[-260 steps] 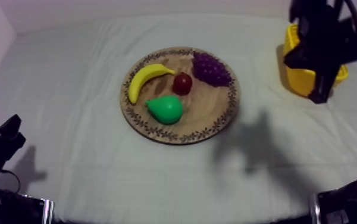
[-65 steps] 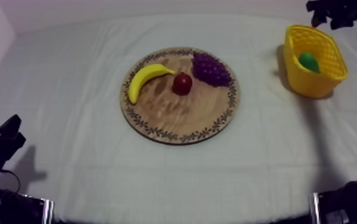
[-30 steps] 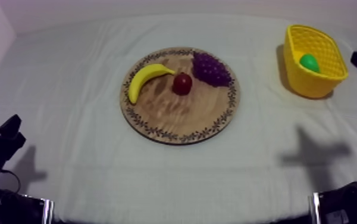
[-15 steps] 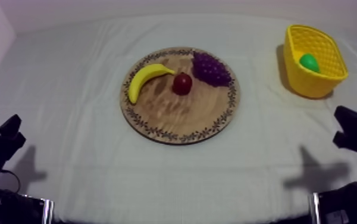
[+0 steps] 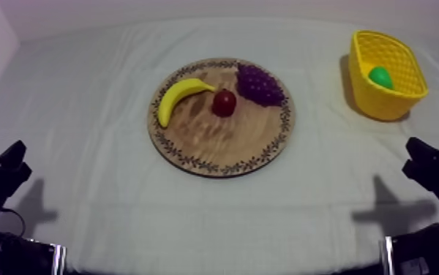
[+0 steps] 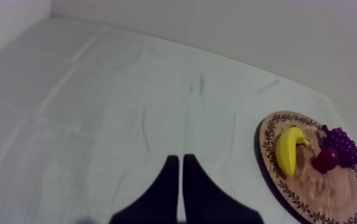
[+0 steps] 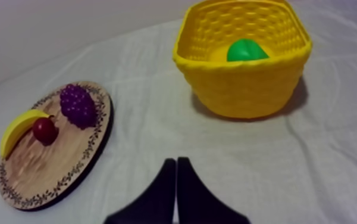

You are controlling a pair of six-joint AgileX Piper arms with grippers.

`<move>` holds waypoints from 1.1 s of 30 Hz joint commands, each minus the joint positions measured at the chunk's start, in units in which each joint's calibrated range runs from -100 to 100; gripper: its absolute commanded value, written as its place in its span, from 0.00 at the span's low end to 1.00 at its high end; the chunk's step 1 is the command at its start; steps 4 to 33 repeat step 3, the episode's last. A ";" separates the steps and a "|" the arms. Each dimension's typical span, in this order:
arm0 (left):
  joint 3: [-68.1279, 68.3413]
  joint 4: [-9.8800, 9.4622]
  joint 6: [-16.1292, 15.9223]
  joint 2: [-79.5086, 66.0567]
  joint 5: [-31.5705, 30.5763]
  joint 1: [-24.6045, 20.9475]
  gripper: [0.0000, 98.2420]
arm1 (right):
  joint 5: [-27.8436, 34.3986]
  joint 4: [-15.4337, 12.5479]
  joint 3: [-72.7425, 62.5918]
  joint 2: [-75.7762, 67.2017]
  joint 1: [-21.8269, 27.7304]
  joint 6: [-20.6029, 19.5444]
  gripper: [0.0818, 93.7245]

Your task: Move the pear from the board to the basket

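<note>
One pear (image 5: 380,77) sat inside the one yellow basket (image 5: 383,108), apparently on its floor, at two o'clock from the wooden board (image 5: 222,144). The board bore one banana (image 5: 179,97), one small red fruit (image 5: 224,102) and one bunch of grapes (image 5: 259,84). The left gripper (image 6: 178,179) and the right gripper (image 7: 176,179) were each pinched closed, empty.

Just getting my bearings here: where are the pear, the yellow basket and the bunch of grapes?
pear (image 7: 247,50), right wrist view: its green top, inside the basket.
yellow basket (image 7: 243,86), right wrist view: its near outer wall.
bunch of grapes (image 5: 257,84), top view: middle of the purple cluster.
</note>
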 commanded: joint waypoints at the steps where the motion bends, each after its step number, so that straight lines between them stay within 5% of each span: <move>1: -0.02 -0.03 0.01 0.02 0.00 0.01 0.00 | 0.07 0.18 0.06 -0.07 -0.03 15.37 0.00; 33: -0.02 -0.03 0.00 0.02 0.00 0.01 0.00 | 0.00 0.23 0.09 -0.07 -0.03 15.91 0.00</move>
